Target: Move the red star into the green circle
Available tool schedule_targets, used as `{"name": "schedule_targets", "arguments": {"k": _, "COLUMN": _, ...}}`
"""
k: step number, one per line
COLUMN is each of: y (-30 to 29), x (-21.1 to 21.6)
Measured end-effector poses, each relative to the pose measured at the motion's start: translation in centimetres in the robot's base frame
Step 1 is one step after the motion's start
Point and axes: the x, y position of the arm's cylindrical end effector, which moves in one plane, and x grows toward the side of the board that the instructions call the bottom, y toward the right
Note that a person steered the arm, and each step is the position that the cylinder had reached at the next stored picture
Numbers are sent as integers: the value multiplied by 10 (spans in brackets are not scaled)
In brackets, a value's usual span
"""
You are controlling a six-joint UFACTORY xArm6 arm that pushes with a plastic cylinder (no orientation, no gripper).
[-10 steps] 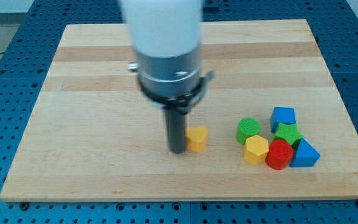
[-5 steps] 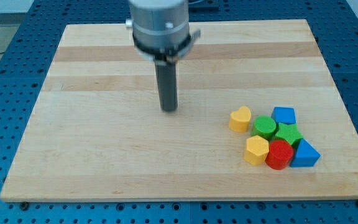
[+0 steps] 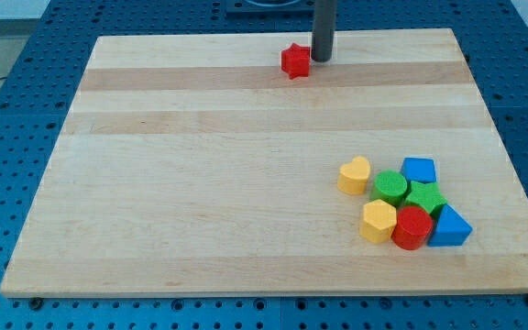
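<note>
The red star (image 3: pixel 294 60) lies near the top edge of the wooden board, a little right of centre. My tip (image 3: pixel 321 59) stands just to the right of the star, close beside it; contact cannot be told. The green circle (image 3: pixel 391 187) sits far away at the lower right, in a tight cluster of blocks.
The cluster holds a yellow heart (image 3: pixel 355 174), a blue block (image 3: pixel 418 170), a green block (image 3: pixel 424 197), a yellow hexagon (image 3: pixel 378 221), a red cylinder (image 3: pixel 413 227) and a blue triangle (image 3: pixel 450 226). The wooden board (image 3: pixel 200 183) lies on a blue perforated table.
The rod has moved from the board's middle up to the top edge, beside the red star. The arm body has left the view. Earlier the yellow heart was pushed right to the cluster.
</note>
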Motion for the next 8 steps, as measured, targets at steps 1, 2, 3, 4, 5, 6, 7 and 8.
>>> {"name": "schedule_targets", "arguments": {"k": 1, "y": -43, "x": -9}}
{"name": "schedule_targets", "arguments": {"k": 2, "y": -77, "x": -41}}
{"name": "schedule_targets", "arguments": {"k": 3, "y": -103, "x": -5}}
{"name": "schedule_targets", "arguments": {"k": 4, "y": -58, "x": 42}}
{"name": "schedule_targets", "arguments": {"k": 5, "y": -31, "x": 58}}
{"name": "schedule_targets", "arguments": {"k": 6, "y": 30, "x": 50}}
{"name": "schedule_targets", "arguments": {"k": 7, "y": 31, "x": 97}}
{"name": "schedule_targets", "arguments": {"k": 8, "y": 31, "x": 143}}
